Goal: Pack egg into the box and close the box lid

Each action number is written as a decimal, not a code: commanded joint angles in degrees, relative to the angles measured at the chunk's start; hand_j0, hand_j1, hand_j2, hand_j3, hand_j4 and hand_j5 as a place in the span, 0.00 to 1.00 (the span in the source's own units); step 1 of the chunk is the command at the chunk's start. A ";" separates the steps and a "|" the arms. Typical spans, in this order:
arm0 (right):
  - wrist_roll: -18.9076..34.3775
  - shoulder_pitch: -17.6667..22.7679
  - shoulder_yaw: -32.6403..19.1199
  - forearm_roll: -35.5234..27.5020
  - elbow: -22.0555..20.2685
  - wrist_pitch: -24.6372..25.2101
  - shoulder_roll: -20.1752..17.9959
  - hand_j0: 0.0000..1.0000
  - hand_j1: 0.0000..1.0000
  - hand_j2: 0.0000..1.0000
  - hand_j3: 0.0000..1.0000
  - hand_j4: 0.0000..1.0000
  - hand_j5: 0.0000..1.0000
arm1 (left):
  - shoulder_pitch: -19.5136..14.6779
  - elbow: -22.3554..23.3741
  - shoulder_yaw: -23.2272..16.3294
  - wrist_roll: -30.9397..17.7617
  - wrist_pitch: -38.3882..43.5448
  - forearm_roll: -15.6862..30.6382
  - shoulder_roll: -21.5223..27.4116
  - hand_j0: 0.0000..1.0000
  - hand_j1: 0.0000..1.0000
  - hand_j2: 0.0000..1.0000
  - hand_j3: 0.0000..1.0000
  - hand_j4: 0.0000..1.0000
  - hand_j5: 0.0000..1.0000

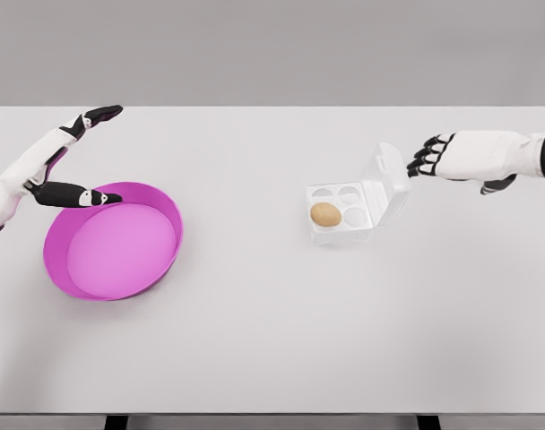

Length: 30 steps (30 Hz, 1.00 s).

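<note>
A clear plastic egg box (341, 210) sits right of the table's middle, its transparent lid (386, 184) raised on the right side. One brown egg (325, 214) lies in the front left cup; the other cups hold nothing. My right hand (424, 159) hovers just right of the lid's top edge, its dark fingers curled toward it and holding nothing. Whether the fingertips touch the lid I cannot tell. My left hand (86, 152) is far left, fingers spread, thumb over the rim of a magenta bowl (156, 201).
The magenta bowl is wide, shallow and has nothing in it. It stands on the left half of the white table (272, 340). The table's front edge runs along the bottom of the view.
</note>
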 commanded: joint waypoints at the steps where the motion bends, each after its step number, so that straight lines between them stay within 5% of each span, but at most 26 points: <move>1: 0.07 0.00 -0.05 -0.18 -0.83 0.09 -0.09 1.00 1.00 1.00 1.00 1.00 1.00 | 0.00 0.02 0.01 0.02 0.12 0.47 0.01 1.00 1.00 1.00 1.00 1.00 1.00; 19: 0.07 -0.79 -0.14 -0.18 -6.37 0.09 -1.94 1.00 1.00 1.00 1.00 1.00 1.00 | 0.00 0.02 -0.07 0.02 0.12 0.47 -0.08 1.00 1.00 1.00 1.00 1.00 1.00; 30: 1.65 -1.93 3.03 -0.01 -6.37 0.09 4.31 1.00 1.00 1.00 1.00 1.00 1.00 | 0.00 0.02 -0.07 0.02 0.12 0.47 0.01 1.00 1.00 1.00 1.00 1.00 1.00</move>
